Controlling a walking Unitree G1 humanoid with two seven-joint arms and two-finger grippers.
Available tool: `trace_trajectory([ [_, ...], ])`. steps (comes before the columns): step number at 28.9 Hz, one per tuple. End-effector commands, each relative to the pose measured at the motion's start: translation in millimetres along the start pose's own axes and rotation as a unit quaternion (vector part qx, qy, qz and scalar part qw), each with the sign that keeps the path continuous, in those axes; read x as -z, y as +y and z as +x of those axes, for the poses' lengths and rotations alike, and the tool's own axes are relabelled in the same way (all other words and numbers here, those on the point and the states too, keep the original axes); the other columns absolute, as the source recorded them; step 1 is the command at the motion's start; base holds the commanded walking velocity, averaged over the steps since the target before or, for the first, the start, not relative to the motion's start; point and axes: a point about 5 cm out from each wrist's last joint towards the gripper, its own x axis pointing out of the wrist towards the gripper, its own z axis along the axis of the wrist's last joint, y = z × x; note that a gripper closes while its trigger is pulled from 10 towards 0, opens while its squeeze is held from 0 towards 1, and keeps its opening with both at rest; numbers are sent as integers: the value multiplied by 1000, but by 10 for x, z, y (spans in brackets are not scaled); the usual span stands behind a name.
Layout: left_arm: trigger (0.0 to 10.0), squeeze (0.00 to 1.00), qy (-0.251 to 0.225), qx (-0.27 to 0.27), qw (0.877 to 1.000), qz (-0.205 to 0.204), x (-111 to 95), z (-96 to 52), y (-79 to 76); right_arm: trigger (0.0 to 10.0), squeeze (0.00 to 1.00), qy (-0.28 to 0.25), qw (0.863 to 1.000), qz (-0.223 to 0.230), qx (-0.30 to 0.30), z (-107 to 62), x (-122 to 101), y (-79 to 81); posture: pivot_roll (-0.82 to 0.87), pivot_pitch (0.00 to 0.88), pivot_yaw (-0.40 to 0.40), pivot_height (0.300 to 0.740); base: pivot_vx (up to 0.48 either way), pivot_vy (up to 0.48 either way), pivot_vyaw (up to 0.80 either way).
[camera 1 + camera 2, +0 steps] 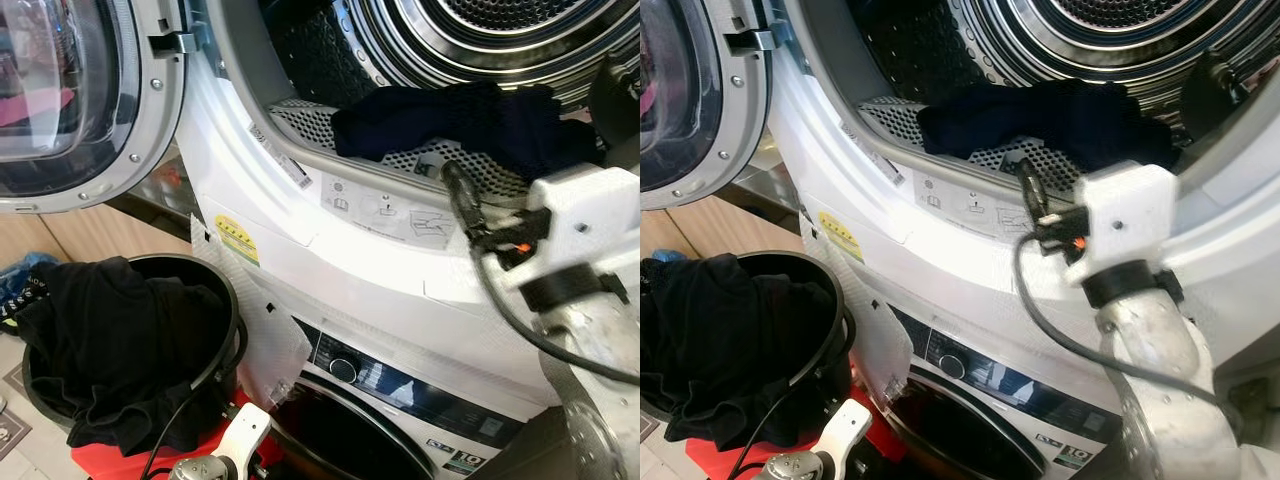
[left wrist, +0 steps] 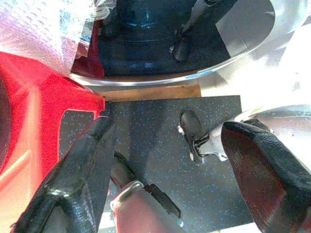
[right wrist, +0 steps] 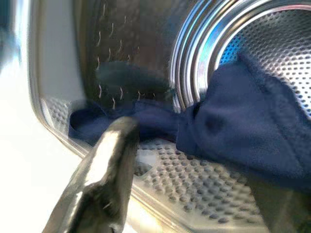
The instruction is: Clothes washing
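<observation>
A dark navy garment (image 1: pixel 450 125) lies across the perforated lip of the upper machine's open drum (image 1: pixel 480 30), partly draped inward. My right arm reaches up to that opening, with my right gripper (image 1: pixel 1212 90) in front of the garment's middle. In the right wrist view one finger (image 3: pixel 104 184) stands well apart from the navy cloth (image 3: pixel 243 126), so this gripper is open and grips nothing. Low down, my left gripper (image 2: pixel 168 128) hangs open over a dark speckled floor mat. A black basket (image 1: pixel 215 275) at lower left holds black clothes (image 1: pixel 110 330).
The upper machine's round door (image 1: pixel 70 100) stands swung open at upper left. Below is a second machine with a control panel (image 1: pixel 400 385) and a dark porthole (image 1: pixel 340 430). The basket rests on a red stool (image 2: pixel 34 111). A black cable hangs from my right wrist.
</observation>
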Motion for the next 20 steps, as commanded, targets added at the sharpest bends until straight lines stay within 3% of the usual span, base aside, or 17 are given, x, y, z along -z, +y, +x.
trace_trajectory([
  [1, 10000, 0, 11, 0, 1000, -10, 69, -17, 5, 10000, 0, -52, 998, 31, 0, -76, -153, -27, -15, 133, -2, 740, 0, 0, 0],
  [3, 10000, 0, 12, 0, 1000, -10, 71, -17, 4, 10000, 0, -52, 997, 52, -15, -178, -133, -23, -15, 133, -2, 740, 0, 0, 0],
  [9, 10000, 0, 11, 0, 1000, -10, 72, -19, 7, 10000, 0, 11, 995, 46, -88, -441, 33, 46, -17, 137, -2, 740, 0, 0, 0],
  [10, 10000, 0, 10, 0, 1000, -11, 71, -20, 8, 10000, 0, 15, 992, 61, -113, -560, 44, 61, -17, 137, -2, 740, 0, 0, 0],
  [12, 10000, 0, 8, -1, 1000, -13, 68, -20, 10, 10000, 0, 9, 990, 69, -120, -631, 19, 46, -16, 140, -3, 740, 0, 0, 0],
  [14, 10000, 0, 7, -1, 1000, -15, 66, -21, 13, 10000, 0, -29, 986, 111, -124, -717, -75, 9, -18, 140, -2, 740, 0, 0, 0],
  [18, 10000, 0, 6, -2, 1000, -15, 65, -24, 19, 10000, 0, -38, 979, 138, -142, -860, -67, 7, -19, 141, -1, 740, 0, 0, 0],
  [20, 10000, 0, 6, -3, 1000, -16, 64, -25, 23, 10000, 0, 19, 976, 144, -162, -967, 118, 49, -23, 141, -1, 740, 0, 0, 0],
])
